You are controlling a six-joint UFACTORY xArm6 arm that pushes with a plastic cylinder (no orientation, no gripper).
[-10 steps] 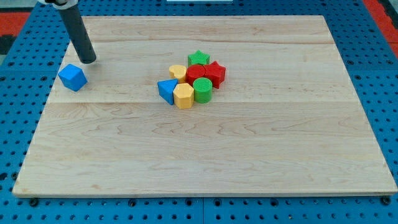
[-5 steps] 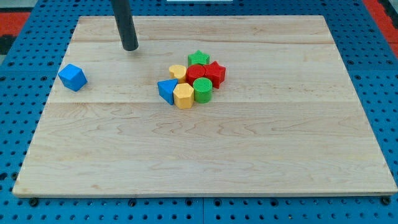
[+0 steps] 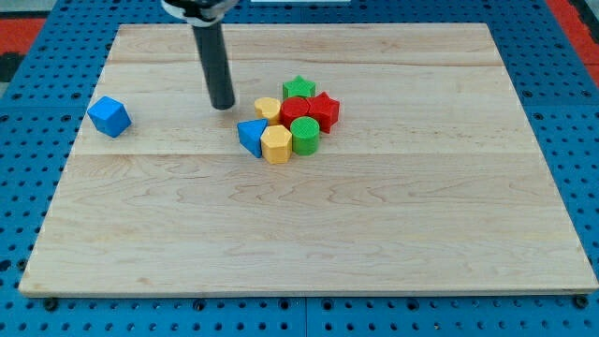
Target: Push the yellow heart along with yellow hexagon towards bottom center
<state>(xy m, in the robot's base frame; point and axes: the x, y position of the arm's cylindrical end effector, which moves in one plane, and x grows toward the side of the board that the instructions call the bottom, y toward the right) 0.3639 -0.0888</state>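
The yellow heart (image 3: 268, 108) lies at the left side of a tight cluster near the board's middle. The yellow hexagon (image 3: 276, 145) sits just below it, at the cluster's lower edge. My tip (image 3: 223, 105) rests on the board a short way to the left of the yellow heart, apart from it, and above the blue triangle (image 3: 251, 137). The dark rod rises from the tip towards the view's top.
The cluster also holds a green star (image 3: 299, 88), a red star (image 3: 325, 109), a red block (image 3: 296, 109) and a green cylinder (image 3: 305, 135). A blue block (image 3: 109, 116) lies alone at the left. The wooden board (image 3: 309, 234) rests on a blue pegboard.
My tip has moved from beside the lone blue block at the left, across to the right and slightly down, and now stands close to the yellow heart. No block has moved.
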